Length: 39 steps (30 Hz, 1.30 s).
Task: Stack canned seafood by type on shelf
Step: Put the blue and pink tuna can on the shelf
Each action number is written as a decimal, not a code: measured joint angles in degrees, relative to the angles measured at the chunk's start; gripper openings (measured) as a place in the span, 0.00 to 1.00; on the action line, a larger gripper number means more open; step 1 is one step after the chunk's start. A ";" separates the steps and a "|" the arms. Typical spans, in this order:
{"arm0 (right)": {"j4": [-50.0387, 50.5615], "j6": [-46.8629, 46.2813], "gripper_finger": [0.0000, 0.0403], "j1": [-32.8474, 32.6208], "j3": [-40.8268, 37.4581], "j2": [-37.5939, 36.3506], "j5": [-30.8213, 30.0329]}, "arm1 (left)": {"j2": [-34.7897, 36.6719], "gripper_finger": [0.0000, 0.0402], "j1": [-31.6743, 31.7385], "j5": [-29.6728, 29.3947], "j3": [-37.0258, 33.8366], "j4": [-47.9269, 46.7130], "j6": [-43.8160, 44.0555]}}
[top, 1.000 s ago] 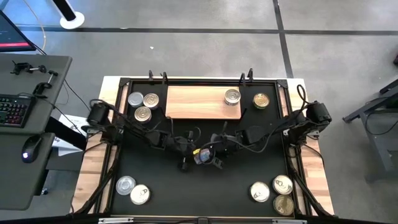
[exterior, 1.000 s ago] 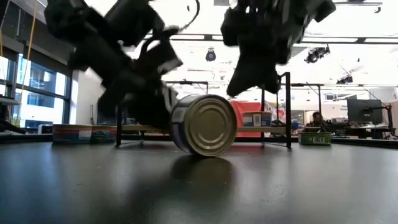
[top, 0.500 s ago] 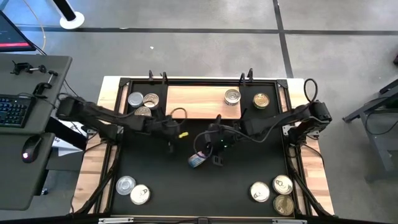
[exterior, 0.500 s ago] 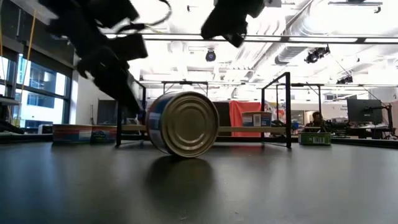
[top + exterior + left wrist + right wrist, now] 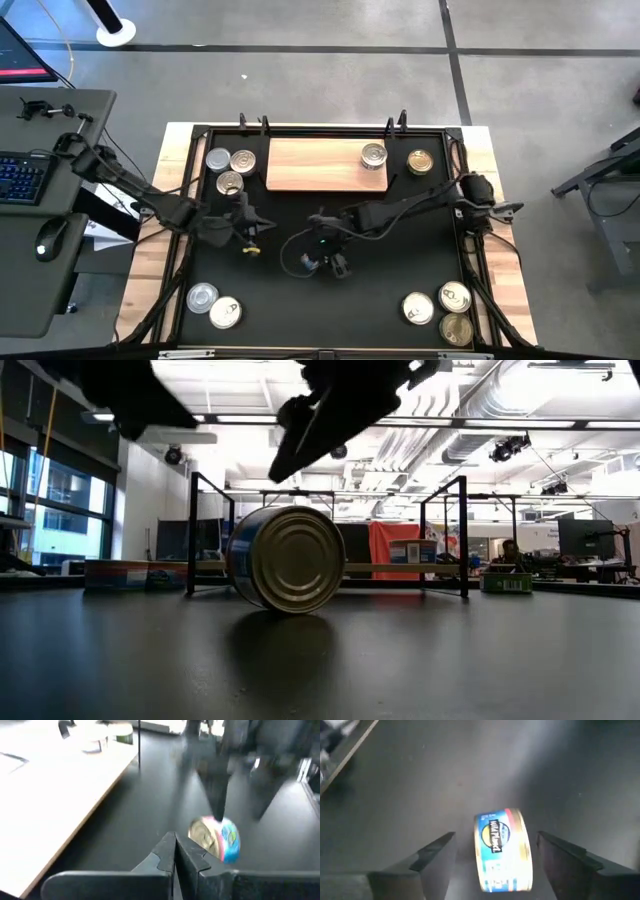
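Note:
A blue-labelled can of seafood (image 5: 311, 264) stands on its rim on the black mat (image 5: 400, 260), its lid (image 5: 288, 558) facing the near edge. My right gripper (image 5: 495, 851) is open just above it, one finger on each side of the can (image 5: 502, 847) without touching. My left gripper (image 5: 175, 852) is shut and empty, raised over the mat to the can's left (image 5: 250, 237). The light-wood shelf (image 5: 315, 165) lies at the far edge with one silver can (image 5: 374, 155) on its right end.
Three cans (image 5: 229, 168) sit left of the shelf and a gold one (image 5: 421, 161) right of it. Two cans (image 5: 214, 305) lie at the near left and three (image 5: 445, 312) at the near right. A black frame rail (image 5: 462, 535) borders the mat.
My right gripper has rolled and opened above the blue-labelled can, which now stands on its rim and has rolled a little toward the near left. My left gripper has pulled back toward the table's left edge and risen.

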State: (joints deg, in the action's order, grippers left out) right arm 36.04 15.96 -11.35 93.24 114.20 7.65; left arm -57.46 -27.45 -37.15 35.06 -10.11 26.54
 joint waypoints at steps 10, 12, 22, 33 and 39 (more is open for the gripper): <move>5.06 6.63 0.68 0.09 2.46 5.44 -1.16 | 2.07 0.00 -1.98 -6.52 1.76 -0.02 -0.42; 5.51 6.59 0.68 0.06 2.44 6.26 -1.63 | 2.07 0.00 -1.98 -8.68 1.76 0.09 -2.14; 13.67 3.41 0.42 1.29 10.06 4.94 -13.66 | 5.45 0.00 -0.58 -12.91 1.80 12.28 -20.04; 32.46 -1.47 0.42 17.04 15.66 3.09 -39.82 | 5.85 0.00 3.46 -9.65 1.85 16.06 -22.30; 33.75 -2.46 0.42 22.46 15.66 3.74 -42.95 | 3.34 0.00 3.49 -9.03 1.85 17.77 -22.18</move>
State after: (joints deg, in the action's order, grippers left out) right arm 69.78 13.51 11.11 108.90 117.94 -35.30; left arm -54.12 -23.97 -46.17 36.91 7.65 4.36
